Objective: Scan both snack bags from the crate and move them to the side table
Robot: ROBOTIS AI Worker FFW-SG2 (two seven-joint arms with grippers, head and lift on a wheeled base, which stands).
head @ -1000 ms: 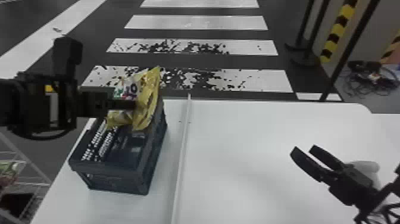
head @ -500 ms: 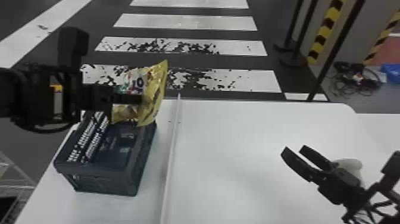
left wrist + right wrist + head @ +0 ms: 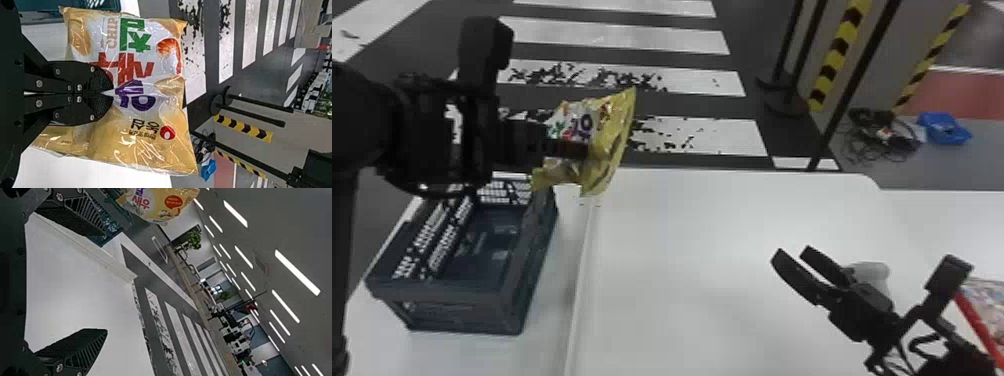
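Note:
My left gripper [image 3: 586, 150] is shut on a yellow snack bag [image 3: 617, 130], held in the air beyond the dark blue crate [image 3: 452, 310] and slightly to its right. The left wrist view has the gripper [image 3: 112, 93] pinching the snack bag [image 3: 145, 70] near one side, its printed front toward the camera. On the right, above the white table [image 3: 707, 280], my right gripper [image 3: 792, 251] stands open with its fingers apart. Seen from the right wrist, that gripper [image 3: 107, 282] has nothing between its wide-spread fingers, and the snack bag [image 3: 156, 203] hangs farther off.
A pale grey rounded object [image 3: 874, 275] sits on the table just behind the right gripper. Near the right edge lies a colourful item with a red border [image 3: 977, 325]. A raised strip [image 3: 582, 265] runs along the white surface right of the crate.
The head view has turned to the right, bringing the red-bordered item into sight. My left gripper has carried the bag up and rightward relative to the crate.

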